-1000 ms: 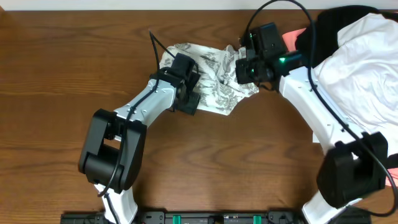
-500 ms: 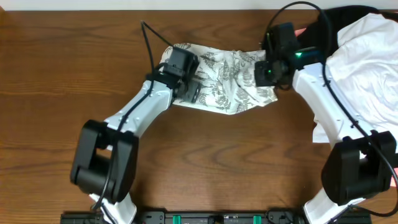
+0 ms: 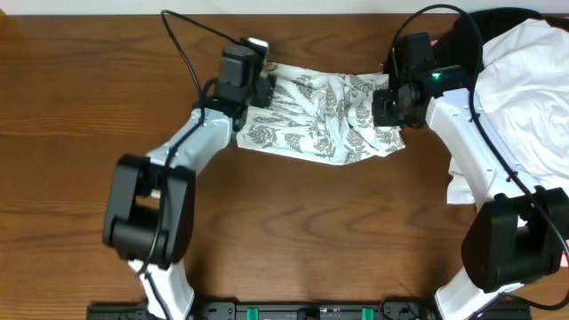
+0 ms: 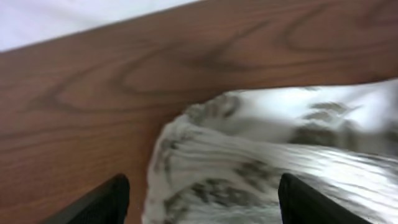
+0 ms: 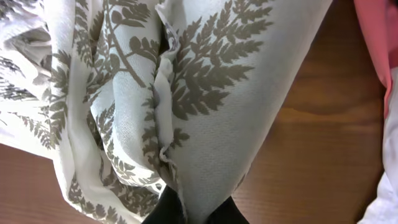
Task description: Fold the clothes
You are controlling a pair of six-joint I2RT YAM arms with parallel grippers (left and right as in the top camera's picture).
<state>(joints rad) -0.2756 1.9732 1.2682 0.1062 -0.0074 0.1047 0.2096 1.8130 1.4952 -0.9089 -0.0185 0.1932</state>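
fern-print garment sits upper centre of the overhead frame, near the far edge of the counter. It's pulled out into a wide crumpled band running left to right. No clean fold is visible, so this reads as the spread-out stage, with folding proper not yet begun. Its right end is gathered into a rope of pleats. right gripper has its jaws clenched on that bunch, and the wrist view shows the fabric funnelling down between the dark fingertips. Probable reason: it acts as an anchor, so the cloth keeps tension and doesn't slide while the other end gets sorted. left gripper is at the garment's left end with its jaws released and standing wide. The cloth edge lies under and between them, nothing pinched. That placement looks like a line-up to grab the left hem or a corner. Can't tell whether the middle of the band rests fully on the counter. Upper right of the overhead frame has a pile: plain white garment over a black garment, and a coral-pink garment just beside the held end. Snag risk for the right arm if it swings that way.
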